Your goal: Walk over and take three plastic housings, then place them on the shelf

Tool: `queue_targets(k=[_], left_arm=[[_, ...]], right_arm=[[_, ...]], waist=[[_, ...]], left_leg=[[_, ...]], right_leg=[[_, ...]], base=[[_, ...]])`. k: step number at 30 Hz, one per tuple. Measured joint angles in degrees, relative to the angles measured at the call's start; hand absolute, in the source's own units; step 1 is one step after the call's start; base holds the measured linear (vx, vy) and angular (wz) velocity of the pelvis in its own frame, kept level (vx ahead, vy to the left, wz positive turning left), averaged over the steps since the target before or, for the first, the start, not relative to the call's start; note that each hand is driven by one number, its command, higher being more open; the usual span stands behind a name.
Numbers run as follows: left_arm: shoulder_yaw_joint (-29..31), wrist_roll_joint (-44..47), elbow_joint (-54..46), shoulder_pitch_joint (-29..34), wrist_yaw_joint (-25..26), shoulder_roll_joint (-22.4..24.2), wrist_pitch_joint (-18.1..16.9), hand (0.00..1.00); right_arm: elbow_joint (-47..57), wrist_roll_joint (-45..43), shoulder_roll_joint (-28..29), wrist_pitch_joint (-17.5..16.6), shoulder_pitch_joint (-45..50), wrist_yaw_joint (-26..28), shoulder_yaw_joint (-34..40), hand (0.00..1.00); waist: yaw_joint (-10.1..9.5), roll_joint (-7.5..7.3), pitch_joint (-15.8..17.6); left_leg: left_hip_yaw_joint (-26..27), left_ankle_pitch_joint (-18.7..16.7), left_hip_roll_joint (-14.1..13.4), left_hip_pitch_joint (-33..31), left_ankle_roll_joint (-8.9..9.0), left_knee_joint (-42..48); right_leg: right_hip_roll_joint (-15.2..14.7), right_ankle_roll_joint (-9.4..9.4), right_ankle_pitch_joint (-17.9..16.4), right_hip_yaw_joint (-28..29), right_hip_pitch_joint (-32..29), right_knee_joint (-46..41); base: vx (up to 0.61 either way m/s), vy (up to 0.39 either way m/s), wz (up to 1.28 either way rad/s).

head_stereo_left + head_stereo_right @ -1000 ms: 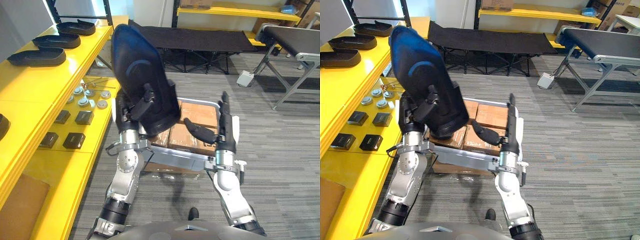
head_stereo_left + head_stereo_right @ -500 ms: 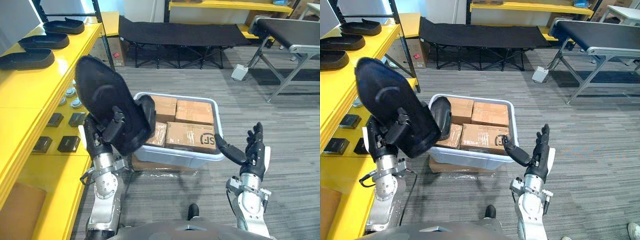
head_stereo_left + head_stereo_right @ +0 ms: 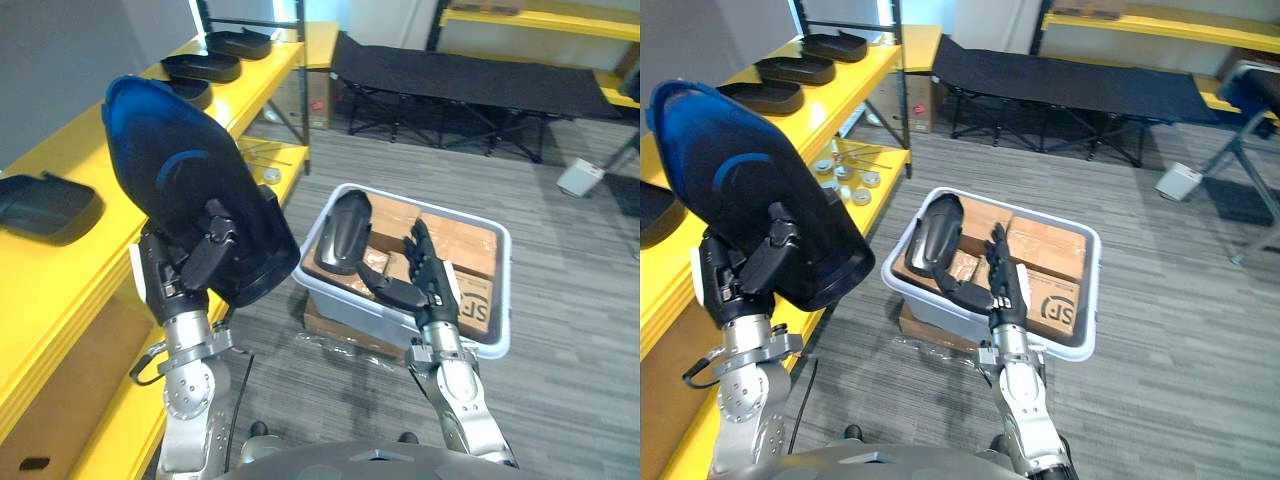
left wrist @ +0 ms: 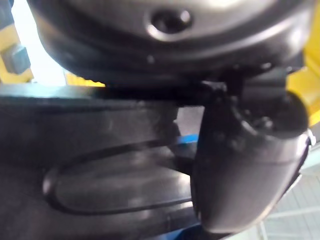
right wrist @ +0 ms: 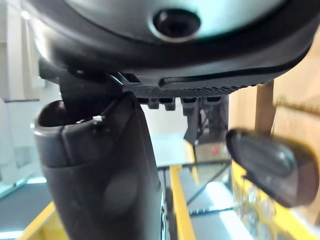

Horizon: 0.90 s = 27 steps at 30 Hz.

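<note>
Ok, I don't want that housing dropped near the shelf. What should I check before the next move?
1. Left hand curled round the raised housing: ok.
2. Firmness of that hold: cannot tell.
3. Bare spot on the yellow shelf beside it: ok.
4. Right hand free, fingers straight, above the bin: ok.
5. Second housing standing in the bin among boxes: ok.

Six black housings (image 3: 750, 200), one bin (image 3: 925, 300), several cardboard boxes (image 3: 1045, 240)
</note>
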<state>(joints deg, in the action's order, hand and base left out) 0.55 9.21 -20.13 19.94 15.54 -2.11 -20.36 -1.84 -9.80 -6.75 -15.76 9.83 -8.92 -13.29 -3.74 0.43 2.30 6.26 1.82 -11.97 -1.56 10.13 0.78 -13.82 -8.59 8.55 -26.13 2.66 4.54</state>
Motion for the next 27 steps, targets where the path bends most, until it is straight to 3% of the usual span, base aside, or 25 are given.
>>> queue_targets(k=[4,8,13,19,22,24,27], left_arm=[[2.46,3.39,-1.14,3.07,-2.62,0.07,-1.00,0.00],[4.77,6.86,-2.01,3.93,-5.90,0.18,-2.16,0.00],[4.90,8.65,-4.28,4.83,-8.68,0.74,-2.29,0.00],[5.44,8.38,-4.28,4.81,-8.47,1.62,-2.28,0.00],[6.02,8.20,-4.26,4.23,-8.77,1.45,-2.28,0.00],[6.11,8.24,-4.22,4.12,-9.30,1.37,-2.28,0.00],[6.13,8.21,-4.17,4.20,-9.65,1.39,-2.29,0.00]], right_arm=[[-2.74,-1.04,-0.01,0.04,-3.61,2.41,-0.98,1.00],[-2.72,-2.41,-0.04,0.04,-4.58,3.96,-0.91,1.00],[-2.71,-2.76,-0.22,0.64,-5.22,6.37,-0.71,1.00],[-2.46,-4.66,-0.24,1.48,-5.66,10.02,-0.73,1.00],[-1.99,-4.60,-0.20,1.86,-5.64,10.80,-0.65,1.00],[-1.99,-4.04,-0.21,2.15,-5.55,10.85,-0.18,1.00],[-1.99,-4.03,-0.19,2.14,-5.55,11.11,0.51,1.00]], waist=[[-2.83,-0.06,0.07],[-3.86,-0.10,0.08],[-3.87,-0.23,0.15],[-3.79,-0.22,0.16],[-2.57,-0.24,0.26],[-2.76,-0.35,0.35],[-3.90,-0.14,0.61]], left_leg=[[-1.89,0.08,0.76,-0.05,-0.12,-0.14],[-3.22,0.10,0.97,-0.07,-0.14,-0.15],[-3.67,0.09,1.00,-0.25,0.22,-0.13],[-4.25,0.28,1.11,-0.47,0.09,-0.27],[-4.34,2.55,1.74,-2.45,-1.26,-1.31],[-5.28,4.58,2.80,-2.95,-1.71,-2.65],[-6.37,5.66,3.58,-2.87,-1.95,-4.15]], right_leg=[[-0.50,-0.26,-0.63,-2.04,1.28,0.01],[-0.60,-0.45,-1.23,-3.54,2.38,0.00],[-0.59,-0.43,-1.49,-4.22,2.68,-0.02],[-0.59,-0.63,-2.06,-5.57,3.94,-0.05],[-1.48,-0.97,-3.73,-9.95,4.46,-1.72],[-2.73,-1.98,-5.26,-12.07,4.58,-4.59],[-3.76,-2.07,-6.52,-13.21,4.59,-6.63]], base=[[0.00,0.025,0.29],[0.02,0.006,0.18],[0.02,0.006,0.06],[0.02,0.002,0.13],[0.00,-0.006,0.70],[0.02,0.015,0.72],[-0.02,0.010,0.49]])
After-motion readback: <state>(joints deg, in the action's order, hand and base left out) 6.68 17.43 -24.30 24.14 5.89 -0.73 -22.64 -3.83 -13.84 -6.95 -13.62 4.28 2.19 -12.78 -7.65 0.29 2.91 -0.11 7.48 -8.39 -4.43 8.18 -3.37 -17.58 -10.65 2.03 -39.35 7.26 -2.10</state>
